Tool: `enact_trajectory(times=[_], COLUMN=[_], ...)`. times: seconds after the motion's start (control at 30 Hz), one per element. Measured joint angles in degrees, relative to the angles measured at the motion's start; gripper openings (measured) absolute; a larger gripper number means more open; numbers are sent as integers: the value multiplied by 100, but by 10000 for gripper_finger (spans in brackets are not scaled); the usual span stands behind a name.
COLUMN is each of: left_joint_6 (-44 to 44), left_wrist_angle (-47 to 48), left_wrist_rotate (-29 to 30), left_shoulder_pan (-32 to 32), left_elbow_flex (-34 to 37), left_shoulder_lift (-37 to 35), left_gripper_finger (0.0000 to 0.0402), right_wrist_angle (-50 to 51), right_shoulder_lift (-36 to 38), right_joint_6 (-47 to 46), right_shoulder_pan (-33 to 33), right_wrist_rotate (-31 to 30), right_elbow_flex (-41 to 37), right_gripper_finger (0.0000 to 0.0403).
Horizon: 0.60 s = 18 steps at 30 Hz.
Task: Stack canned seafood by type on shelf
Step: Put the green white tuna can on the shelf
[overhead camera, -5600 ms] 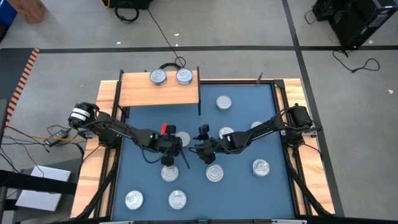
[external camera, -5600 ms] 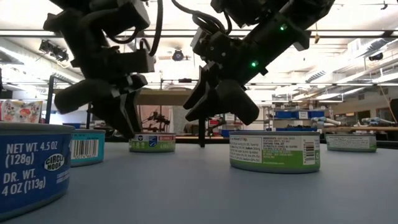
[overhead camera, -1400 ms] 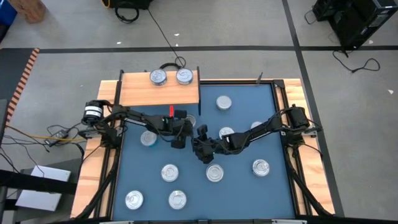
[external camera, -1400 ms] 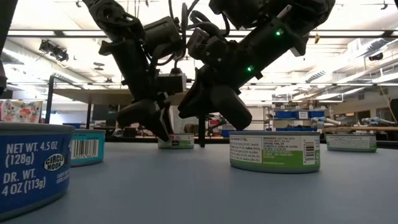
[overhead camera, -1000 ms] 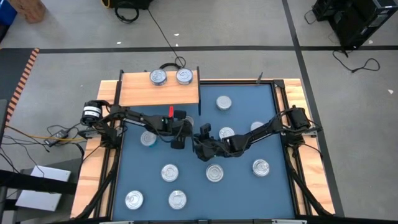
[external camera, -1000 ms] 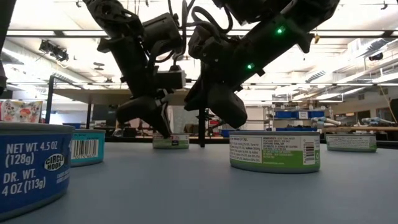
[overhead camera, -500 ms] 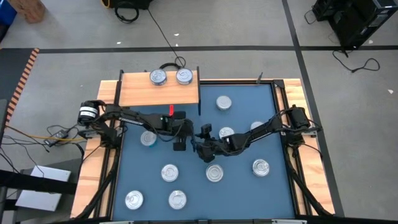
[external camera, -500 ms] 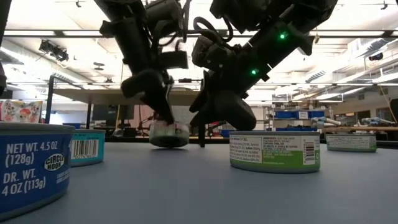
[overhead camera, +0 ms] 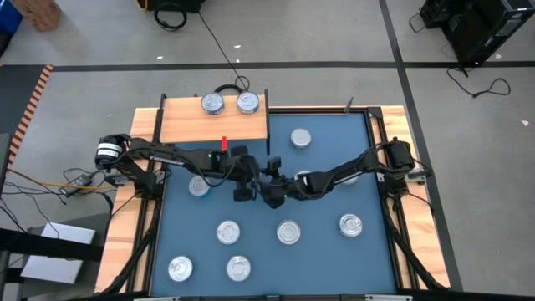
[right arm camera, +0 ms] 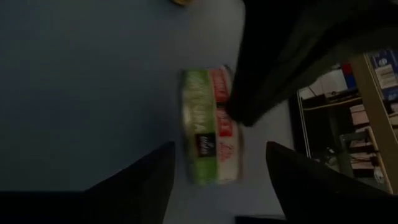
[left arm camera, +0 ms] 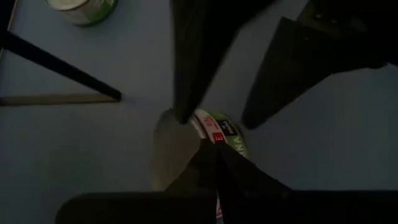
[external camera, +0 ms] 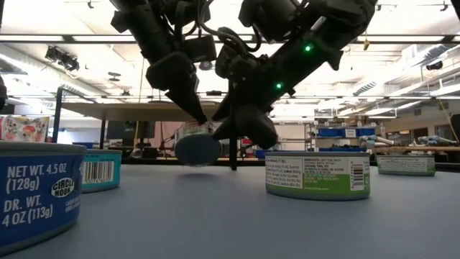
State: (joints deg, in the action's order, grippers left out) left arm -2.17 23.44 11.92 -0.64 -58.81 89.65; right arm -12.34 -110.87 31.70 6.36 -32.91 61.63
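At centre frame in the high view, the left gripper [overhead camera: 243, 180] and the right gripper [overhead camera: 272, 189] meet over the blue tabletop [overhead camera: 326, 251], just below the lower right corner of the shelf [overhead camera: 184, 124], which fills the upper left of the table; in the low view the left gripper [external camera: 188, 108] is clamped shut on a green-labelled can [external camera: 197, 148], pinching it by its edge so that it hangs tilted, its round face turned outward, clear of the table; the right gripper [external camera: 237, 122] sits just beside the can's right, its fingers spread wide and, as its wrist view shows, apart from the can [right arm camera: 210, 127]. The likely risk: an edge pinch on a tilted tin is thin purchase, and a knock from the crowding right arm, or a quick swing toward the shelf, could twist it loose to drop and roll. Two cans [overhead camera: 226, 103] already stand side by side on the shelf's right half; others lie scattered across the tabletop's centre and lower part.
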Motion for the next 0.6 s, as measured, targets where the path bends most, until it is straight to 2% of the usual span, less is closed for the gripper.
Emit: enact_trajectory(times=[0.27, 0.4, 0.6], left_joint_6=[94, 38, -517], left_wrist_angle=[-4, 128, 678], left_wrist_rotate=[-18, -22, -26], left_shoulder_pan=[0, 3, 186], left_elbow_flex=[-7, -7, -7], left_shoulder_lift=[-24, -22, -1], left_gripper_finger=[0, 0, 1], right_wrist_angle=[-32, -53, 142], right_shoulder_lift=[-88, -121, -131], right_joint_6=[-113, -83, -59], right_shoulder_pan=[-187, -197, -140], right_wrist_rotate=[814, 853, 838], right_elbow_flex=[0, 0, 0], right_gripper_finger=[257, 258, 256])
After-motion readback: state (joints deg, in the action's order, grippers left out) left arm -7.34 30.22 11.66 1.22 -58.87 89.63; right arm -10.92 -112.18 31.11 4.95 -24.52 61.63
